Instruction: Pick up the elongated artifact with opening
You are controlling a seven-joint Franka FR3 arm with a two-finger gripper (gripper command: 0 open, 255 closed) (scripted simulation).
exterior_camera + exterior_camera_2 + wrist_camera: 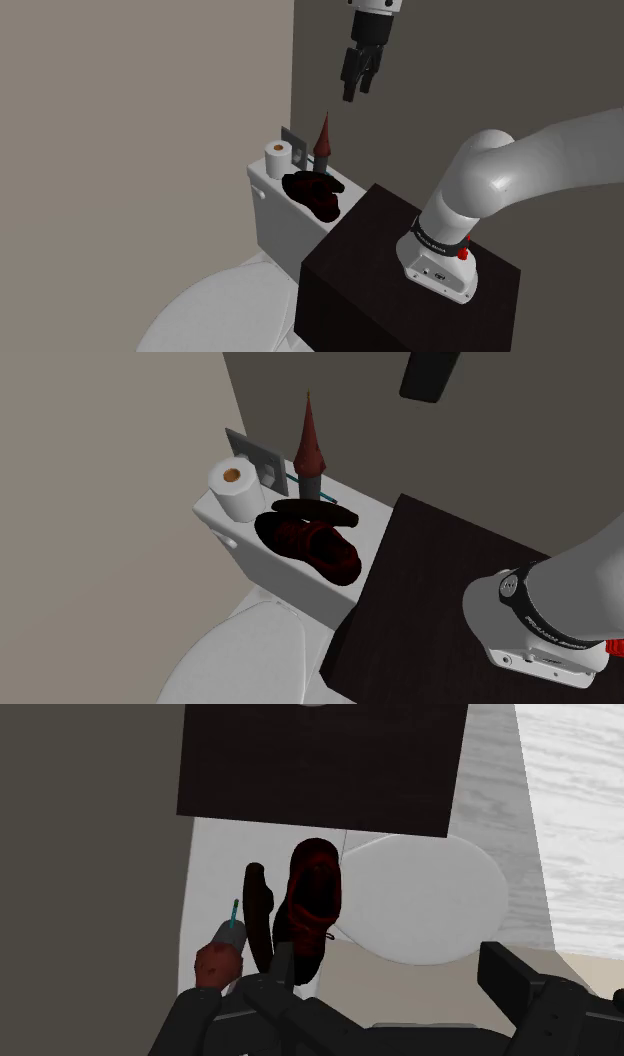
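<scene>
Several things crowd the toilet tank (268, 212): a paper roll (277, 156), then the dark red shoe (322, 200) lying on the lid, a red cone (322, 135) just behind. Jaws hang wide, high above — best descend straight, straddling the shoe's narrow width, clear of the cone.

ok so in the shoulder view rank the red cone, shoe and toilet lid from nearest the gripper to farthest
1. red cone, standing on the tank, below the gripper
2. dark red shoe, lying lower on the tank top
3. toilet lid, lowest, at the view's lower left
</scene>
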